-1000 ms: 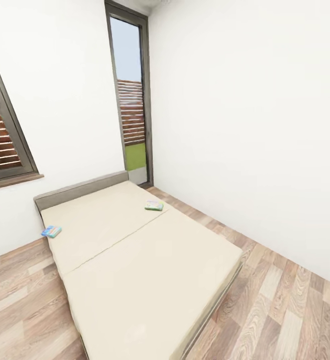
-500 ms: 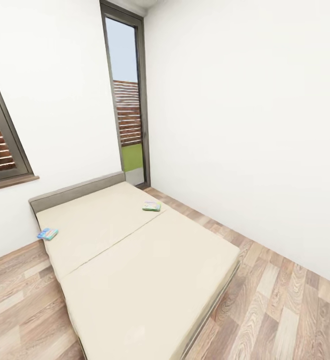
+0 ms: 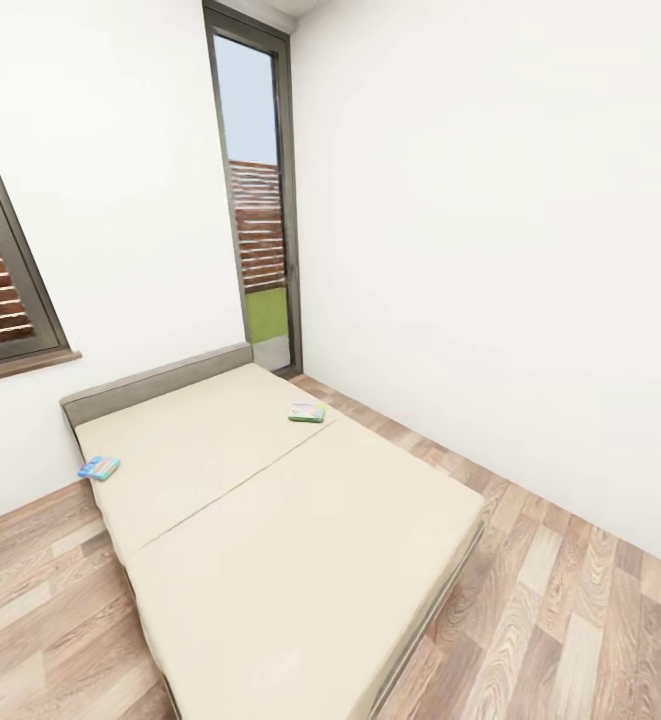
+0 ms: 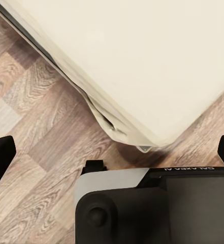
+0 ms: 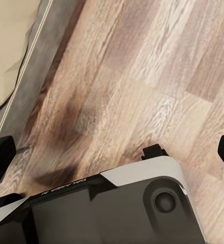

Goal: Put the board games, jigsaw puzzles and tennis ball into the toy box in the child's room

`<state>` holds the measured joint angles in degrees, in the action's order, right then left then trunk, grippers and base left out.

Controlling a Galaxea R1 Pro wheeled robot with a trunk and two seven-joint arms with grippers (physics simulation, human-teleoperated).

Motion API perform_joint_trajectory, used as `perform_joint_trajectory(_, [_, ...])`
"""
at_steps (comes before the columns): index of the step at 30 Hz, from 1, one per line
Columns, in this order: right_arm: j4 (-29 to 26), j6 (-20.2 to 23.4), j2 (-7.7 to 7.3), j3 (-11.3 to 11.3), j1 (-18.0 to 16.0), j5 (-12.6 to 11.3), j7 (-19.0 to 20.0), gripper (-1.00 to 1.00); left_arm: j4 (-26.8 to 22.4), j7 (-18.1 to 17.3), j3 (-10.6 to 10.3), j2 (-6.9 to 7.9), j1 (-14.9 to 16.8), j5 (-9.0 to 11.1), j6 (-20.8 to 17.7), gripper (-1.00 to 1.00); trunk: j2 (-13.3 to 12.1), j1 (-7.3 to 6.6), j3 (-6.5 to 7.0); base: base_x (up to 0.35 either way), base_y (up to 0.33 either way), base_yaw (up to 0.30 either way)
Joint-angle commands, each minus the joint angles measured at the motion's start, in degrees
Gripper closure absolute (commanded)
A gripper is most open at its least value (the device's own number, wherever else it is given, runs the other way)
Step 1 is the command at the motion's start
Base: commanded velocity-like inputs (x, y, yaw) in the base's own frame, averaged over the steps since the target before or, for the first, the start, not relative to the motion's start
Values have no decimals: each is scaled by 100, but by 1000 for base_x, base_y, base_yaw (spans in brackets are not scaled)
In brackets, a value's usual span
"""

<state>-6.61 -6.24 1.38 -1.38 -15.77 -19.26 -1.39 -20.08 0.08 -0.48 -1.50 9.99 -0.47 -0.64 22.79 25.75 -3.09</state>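
Cream mattresses of the bed (image 3: 300, 560) carry two board games: the blue one (image 3: 99, 467) at the far left edge, the green-white one (image 3: 307, 412) near the middle seam. Compared with a second ago the whole view has shifted slightly, so the robot is probably lining up to fetch them. Both grippers, left (image 4: 112, 157) and right (image 5: 112, 152), hang spread wide and empty above the floor (image 3: 590, 620).

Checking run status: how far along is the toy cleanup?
Nothing looks done. Both board games lie on the bed: the blue one at its left edge, the white-green one near the middle seam. Both grippers' jaws are open and empty over the floor. All pickups remain.
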Motion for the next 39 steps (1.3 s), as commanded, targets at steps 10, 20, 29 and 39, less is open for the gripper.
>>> perform_joint_trajectory(10, [-64,-54,100,-26,-104,-24,-38,-100,50,-21,2,-35,-50,-6,-39,-100,12,3,-13,0,10,0])
perform_joint_trajectory(20, [3,-66,210,-16,-125,-4,-37,-100,207,-11,-2,23,-72,-17,2,-100,12,3,-13,0,0,0])
perform_joint_trajectory(29, [18,-70,221,-12,-119,-3,-37,-100,246,-8,-4,36,-76,-23,10,-100,12,3,-13,0,0,0])
perform_joint_trajectory(39, [20,-70,208,-17,-119,-8,-31,-100,250,-14,3,48,-76,-24,13,-100,12,3,-13,0,0,0])
